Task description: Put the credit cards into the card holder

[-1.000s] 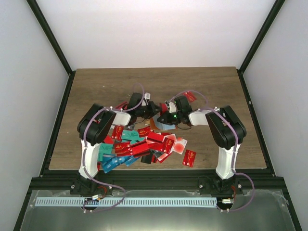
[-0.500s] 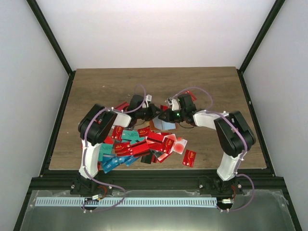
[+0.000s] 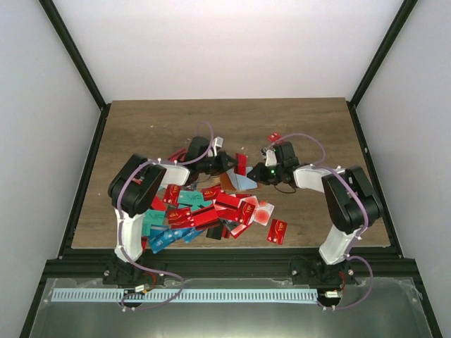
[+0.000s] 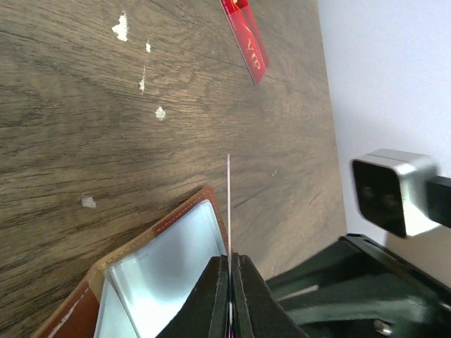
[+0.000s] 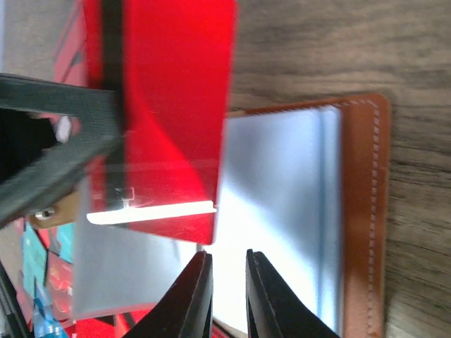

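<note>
My left gripper (image 4: pixel 230 262) is shut on a red credit card (image 3: pixel 242 164), which it holds upright. That card (image 4: pixel 228 204) shows edge-on as a thin line in the left wrist view, just over the far rim of the open card holder (image 4: pixel 162 271). The brown card holder (image 3: pixel 239 183) lies flat with its pale blue inside up. In the right wrist view the held card (image 5: pixel 169 105) hangs over the holder (image 5: pixel 363 211). My right gripper (image 5: pixel 229 264) stands just right of the card, jaws a little apart with nothing between them. It (image 3: pixel 262 172) hovers at the holder's right side.
Several loose cards (image 3: pixel 204 211), mostly red and teal, lie heaped in front of the holder. A single red card (image 3: pixel 277 231) lies near the front edge. Another red card (image 4: pixel 246 35) lies on the wood behind the grippers. Black frame rails border the table.
My right gripper has drawn back to the right, away from the left one, and its jaws have parted slightly. The left gripper keeps the red card, which now stands free and upright.
</note>
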You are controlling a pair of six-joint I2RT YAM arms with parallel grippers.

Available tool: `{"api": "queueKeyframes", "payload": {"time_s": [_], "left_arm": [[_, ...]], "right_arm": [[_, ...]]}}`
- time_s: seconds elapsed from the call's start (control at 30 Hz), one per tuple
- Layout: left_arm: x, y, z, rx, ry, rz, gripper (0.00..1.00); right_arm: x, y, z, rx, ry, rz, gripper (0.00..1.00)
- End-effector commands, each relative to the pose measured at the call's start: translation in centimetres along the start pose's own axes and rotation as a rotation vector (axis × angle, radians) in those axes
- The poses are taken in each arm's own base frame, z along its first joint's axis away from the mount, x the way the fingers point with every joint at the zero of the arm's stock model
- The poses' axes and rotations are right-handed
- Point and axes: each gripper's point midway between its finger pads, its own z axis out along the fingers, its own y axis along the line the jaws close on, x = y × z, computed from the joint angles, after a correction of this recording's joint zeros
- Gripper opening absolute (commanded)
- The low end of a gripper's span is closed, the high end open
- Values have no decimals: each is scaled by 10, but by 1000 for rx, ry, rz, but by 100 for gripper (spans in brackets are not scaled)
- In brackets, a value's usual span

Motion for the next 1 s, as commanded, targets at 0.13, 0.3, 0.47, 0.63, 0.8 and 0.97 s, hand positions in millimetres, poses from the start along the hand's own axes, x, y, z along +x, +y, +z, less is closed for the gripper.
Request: {"api": "queueKeyframes", "payload": {"time_s": [0.13, 0.3, 0.47, 0.63, 0.8, 0.97], "left_arm": [[16, -3, -12, -46, 64, 50, 4], [23, 0, -23, -105, 89, 76, 4], [29, 6, -30, -154, 112, 80, 4], [38, 17, -31, -181, 135, 54, 4], [43, 28, -32, -225, 150, 28, 4], [48, 36, -33, -260, 166, 6, 4]], "right_arm": [[10, -25, 15, 58, 38, 38, 15], [10, -37, 17, 116, 47, 58, 15], [12, -41, 19, 135, 55, 72, 15], [17, -46, 20, 150, 73, 93, 14], [21, -47, 20, 147, 81, 102, 14], [22, -47, 20, 147, 82, 104, 14]]}}
